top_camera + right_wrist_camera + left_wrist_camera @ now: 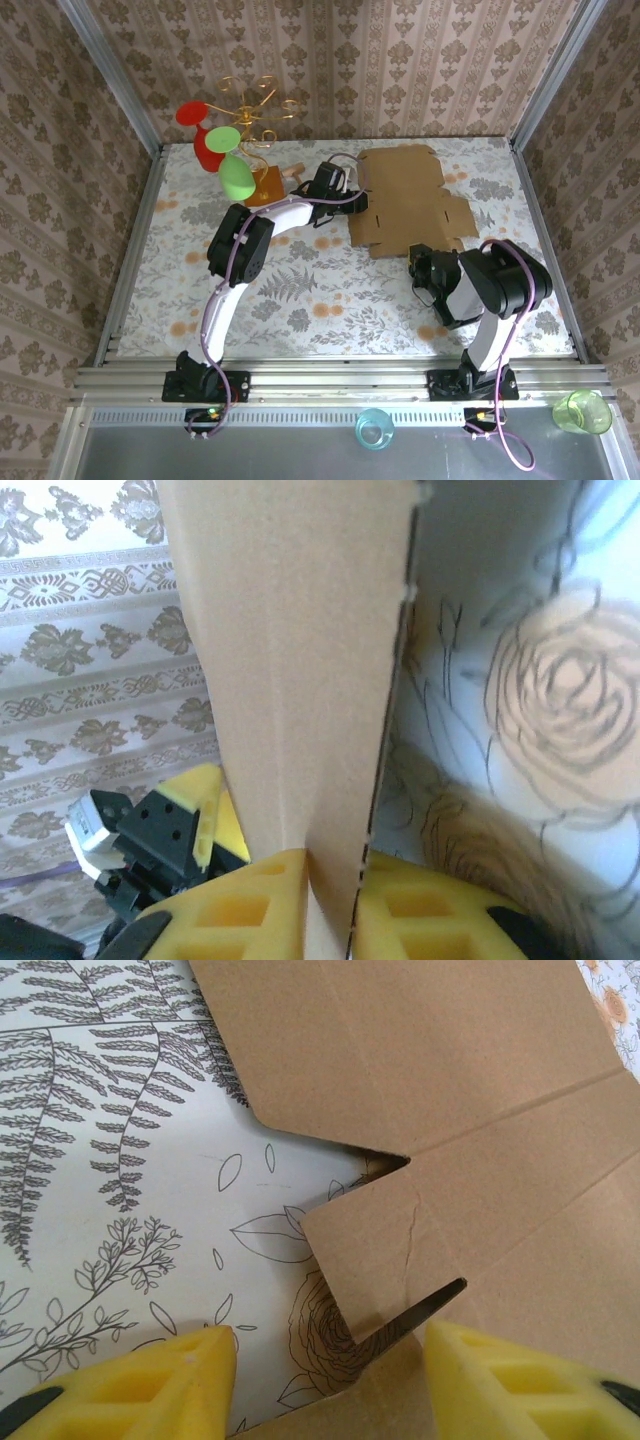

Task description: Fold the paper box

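1. Near edge. A blue cup (373, 428) and a green cup (582, 411) stand on the grey shelf in front of the arm bases, well apart from the work area.

2. Right gripper (335, 865). It sits at the near edge of the paper box (405, 195). The right wrist view shows what the top view cannot: both yellow pads (260, 900) are closing on a brown panel that rises between them. The jaws are not yet clamped on the cardboard.

3. Paper box. It is plain brown corrugated sheet, die-cut with flaps, tabs and notches. It lies mostly flat on the patterned table (300, 290), right of centre and toward the far side.

4. Left gripper (328, 1345). It is at the sheet's left edge. The left wrist view shows detail that the top view cannot resolve: crease lines, two cut slits and a small tab with a fine crack. The yellow fingers (150, 1385) stand apart, one over the table and one over the cardboard, holding nothing.

5. Clearances. Bare table lies left of and nearer than the sheet. The sheet's far edge lies close to the table's far edge. A strip of table separates its right edge from the side rail (545, 230).

6. Far left. A wooden block (265, 185) sits just beside the left gripper. Behind it, a gold wire stand (255, 105) carries red and green shapes.
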Controlling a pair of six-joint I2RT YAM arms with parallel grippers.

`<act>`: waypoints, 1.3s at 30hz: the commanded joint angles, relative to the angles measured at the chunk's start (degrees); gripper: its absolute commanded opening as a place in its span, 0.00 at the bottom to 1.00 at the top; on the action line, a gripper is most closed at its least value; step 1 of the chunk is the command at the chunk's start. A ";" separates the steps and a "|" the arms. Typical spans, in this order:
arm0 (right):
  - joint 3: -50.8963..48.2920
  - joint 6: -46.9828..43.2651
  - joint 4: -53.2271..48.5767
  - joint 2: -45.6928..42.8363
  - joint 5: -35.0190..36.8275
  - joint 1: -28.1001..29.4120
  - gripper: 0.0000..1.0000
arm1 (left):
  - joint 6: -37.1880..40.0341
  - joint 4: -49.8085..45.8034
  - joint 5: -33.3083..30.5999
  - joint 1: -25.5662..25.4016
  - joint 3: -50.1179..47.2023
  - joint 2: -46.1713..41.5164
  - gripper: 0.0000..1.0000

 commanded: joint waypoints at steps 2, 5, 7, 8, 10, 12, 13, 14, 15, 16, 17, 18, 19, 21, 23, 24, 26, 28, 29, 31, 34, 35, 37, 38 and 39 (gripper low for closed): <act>1.73 0.02 -0.57 0.93 4.35 -0.51 0.02 | -1.21 -3.29 1.42 -0.57 -1.89 -3.34 0.55; 2.14 0.24 -1.73 -0.89 4.87 -0.57 0.00 | -1.27 -1.97 0.02 -1.01 -4.90 -7.14 0.60; 2.36 -0.58 -4.07 -3.89 4.85 -0.51 0.00 | -1.78 -0.83 -1.54 -1.22 -8.11 -10.68 0.64; 2.44 -1.10 -6.34 -6.34 4.76 -0.53 0.00 | -2.13 0.17 -2.50 -1.31 -9.96 -13.14 0.66; 3.19 -2.56 -13.47 -12.91 4.31 -0.54 0.00 | -3.09 1.52 -4.43 -1.39 -14.18 -17.70 0.69; 5.15 -5.22 -25.75 -22.29 4.40 -0.33 0.00 | -3.88 2.29 -6.43 -1.48 -17.86 -22.21 0.69; 6.83 -7.48 -33.38 -28.70 5.25 -0.14 0.00 | -4.08 2.33 -7.62 -1.53 -19.76 -24.56 0.69; 8.47 -9.94 -40.32 -33.82 6.42 0.28 0.00 | -4.22 2.41 -8.70 -1.77 -21.27 -26.58 0.69; 10.89 -13.05 -47.50 -39.10 7.86 0.82 0.00 | -4.28 2.39 -9.82 -1.93 -22.84 -28.83 0.69; 13.87 -16.06 -55.34 -43.84 8.98 1.24 0.00 | -4.28 2.24 -10.96 -2.21 -24.28 -30.86 0.69; 16.28 -18.11 -60.28 -47.30 9.66 1.35 0.00 | -4.37 2.20 -11.81 -2.43 -25.30 -32.49 0.69; 19.00 -19.79 -65.63 -50.12 9.82 1.37 0.00 | -4.42 1.99 -12.68 -2.63 -26.47 -34.33 0.69; 21.52 -21.07 -69.58 -52.15 9.79 1.41 0.00 | -4.37 1.59 -13.88 -2.88 -27.34 -36.24 0.69; 26.31 -23.31 -75.03 -54.63 8.81 1.39 0.00 | -4.05 0.80 -15.93 -3.41 -28.80 -39.63 0.69; 31.18 -25.23 -79.74 -55.67 7.00 1.39 0.00 | -3.35 -0.25 -17.68 -4.01 -29.59 -42.88 0.68; 33.86 -26.08 -82.23 -55.94 6.06 1.52 0.00 | -3.14 -1.16 -18.39 -4.29 -29.86 -44.43 0.68; 39.73 -27.43 -88.37 -56.19 4.88 1.93 0.00 | -2.70 -3.40 -19.50 -4.46 -30.16 -47.30 0.68; 46.24 -28.18 -95.21 -55.80 4.57 2.82 0.00 | -2.57 -5.34 -20.89 -4.55 -30.87 -50.58 0.68; 48.99 -28.00 -97.76 -55.40 4.17 3.16 0.00 | -2.52 -6.02 -21.50 -4.50 -31.28 -52.07 0.68; 54.45 -26.93 -103.65 -54.72 3.82 4.51 0.00 | -2.35 -7.62 -22.55 -4.38 -32.10 -55.46 0.67; 59.73 -23.88 -109.85 -54.37 6.84 7.93 0.00 | -2.67 -11.90 -23.01 -4.16 -31.43 -58.64 0.66; 60.52 -22.67 -110.37 -54.19 7.29 8.56 0.00 | -2.81 -13.27 -22.91 -4.09 -31.04 -59.13 0.66; 60.86 -19.25 -109.48 -52.67 7.28 9.16 0.00 | -3.93 -15.44 -21.38 -3.17 -30.66 -59.80 0.64; 60.76 -17.69 -108.54 -51.31 7.16 9.01 0.00 | -4.57 -16.14 -20.49 -2.59 -30.53 -59.93 0.64; 60.56 -16.74 -107.13 -49.33 7.22 8.92 0.00 | -5.25 -16.86 -19.54 -2.02 -30.40 -59.80 0.63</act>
